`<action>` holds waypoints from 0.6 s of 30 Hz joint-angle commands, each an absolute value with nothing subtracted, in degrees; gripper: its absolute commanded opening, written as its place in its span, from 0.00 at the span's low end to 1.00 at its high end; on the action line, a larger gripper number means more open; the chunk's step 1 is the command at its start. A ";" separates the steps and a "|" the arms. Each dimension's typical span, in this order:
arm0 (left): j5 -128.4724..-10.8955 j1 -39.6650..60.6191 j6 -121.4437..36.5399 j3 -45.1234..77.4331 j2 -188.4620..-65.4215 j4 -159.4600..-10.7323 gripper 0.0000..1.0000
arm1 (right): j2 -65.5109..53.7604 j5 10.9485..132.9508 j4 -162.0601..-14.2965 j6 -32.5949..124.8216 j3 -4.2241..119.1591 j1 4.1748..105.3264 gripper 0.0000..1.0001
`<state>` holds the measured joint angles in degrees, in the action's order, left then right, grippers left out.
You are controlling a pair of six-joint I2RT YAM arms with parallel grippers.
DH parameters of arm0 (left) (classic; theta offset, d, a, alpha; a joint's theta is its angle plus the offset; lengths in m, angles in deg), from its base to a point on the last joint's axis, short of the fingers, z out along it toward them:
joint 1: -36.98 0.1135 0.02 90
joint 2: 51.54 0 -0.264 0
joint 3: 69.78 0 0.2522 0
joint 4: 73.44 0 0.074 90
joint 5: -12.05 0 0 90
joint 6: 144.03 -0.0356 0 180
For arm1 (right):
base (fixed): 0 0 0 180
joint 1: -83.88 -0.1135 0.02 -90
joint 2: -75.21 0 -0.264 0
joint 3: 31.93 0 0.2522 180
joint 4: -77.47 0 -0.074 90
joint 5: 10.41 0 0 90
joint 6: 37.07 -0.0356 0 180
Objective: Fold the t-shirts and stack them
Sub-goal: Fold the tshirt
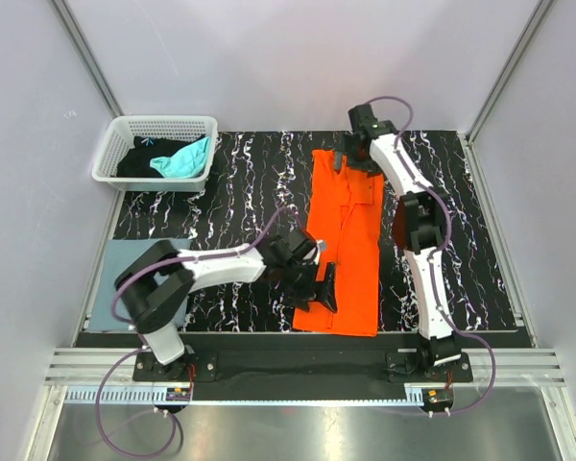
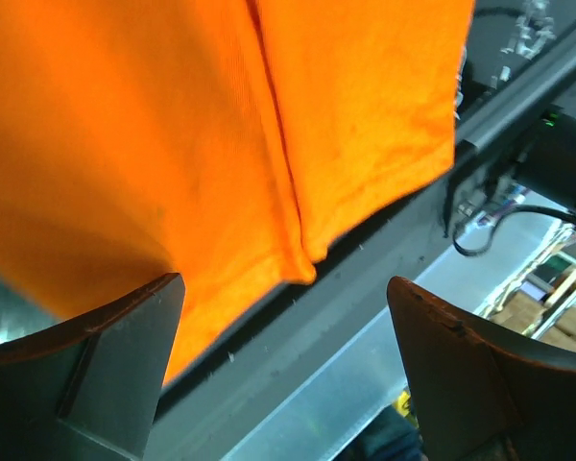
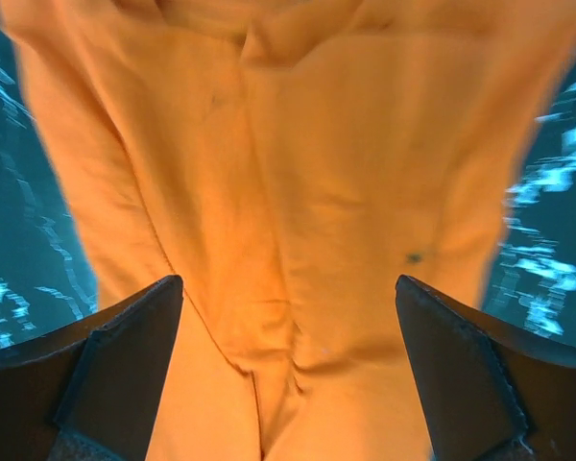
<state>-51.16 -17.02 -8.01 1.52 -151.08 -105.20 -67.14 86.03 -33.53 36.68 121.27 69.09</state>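
At the near edge of the black marbled mat [image 1: 240,182], my left gripper [image 1: 319,288] [image 2: 283,280] hangs over the near left corner of the orange t-shirt [image 1: 346,240] [image 2: 173,125] [image 3: 298,173], jaws spread wide with nothing between them. Off to my left lies a grey-blue t-shirt [image 1: 115,279], flat. The orange t-shirt runs away from me as a long folded strip. At its far end my right gripper [image 1: 350,158] [image 3: 288,283] hovers just as wide, empty. Farthest left, the white basket [image 1: 163,122] holds a black t-shirt [image 1: 139,158] and a teal t-shirt [image 1: 184,158].
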 commanded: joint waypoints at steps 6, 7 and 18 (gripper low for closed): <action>-55.01 -9.09 -9.29 -1.43 -128.37 -112.86 0.92 | -75.43 86.35 -33.66 36.14 125.00 64.54 0.97; -54.92 -7.77 -10.34 -2.13 -127.05 -114.43 0.92 | -77.53 86.97 -34.10 36.14 126.83 64.37 0.97; -57.20 -3.80 -11.14 -12.14 -123.52 -114.89 0.92 | -79.15 86.71 -31.58 36.23 139.87 64.28 1.00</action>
